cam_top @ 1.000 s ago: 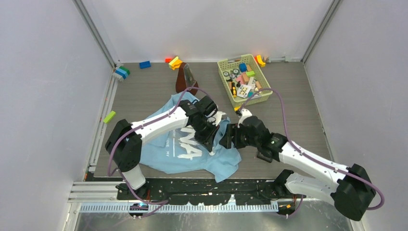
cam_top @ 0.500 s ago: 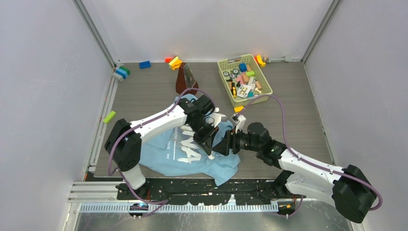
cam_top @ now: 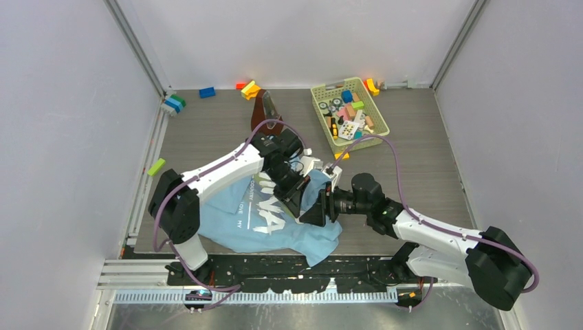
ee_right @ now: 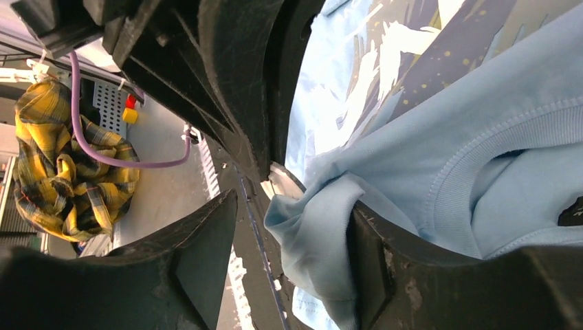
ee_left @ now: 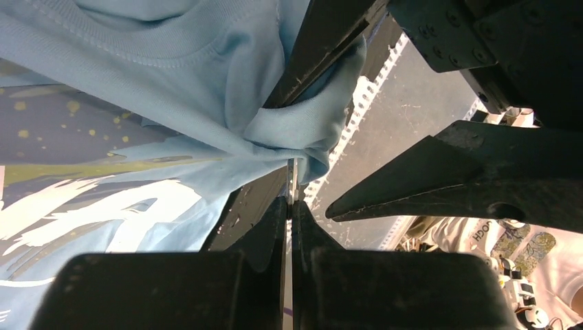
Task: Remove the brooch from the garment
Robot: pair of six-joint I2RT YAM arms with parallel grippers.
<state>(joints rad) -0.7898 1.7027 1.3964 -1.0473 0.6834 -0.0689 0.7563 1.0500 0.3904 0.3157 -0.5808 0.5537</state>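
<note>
The garment (cam_top: pixel 240 221), a light blue T-shirt with a white and navy print, lies at the near middle of the table. My left gripper (cam_top: pixel 297 201) is shut on the brooch on a bunched fold near the collar and holds the fold raised, as the left wrist view (ee_left: pixel 290 199) shows. My right gripper (cam_top: pixel 317 212) is open. In the right wrist view (ee_right: pixel 292 206) its jaws stand either side of that fold (ee_right: pixel 316 227), and the fabric touches one finger (ee_right: pixel 385 275). The brooch shows as a thin pale edge between my left gripper's fingertips.
A green basket (cam_top: pixel 361 142) of toys stands at the back right. A brown upright object (cam_top: pixel 265 110) stands behind the shirt. Loose blocks (cam_top: pixel 249 89) lie along the back wall, and a green block (cam_top: pixel 156 167) lies at the left edge.
My right gripper has moved left and nearer, up to the left gripper, and now straddles the fold. My left gripper has drawn the fold up and slightly left.
</note>
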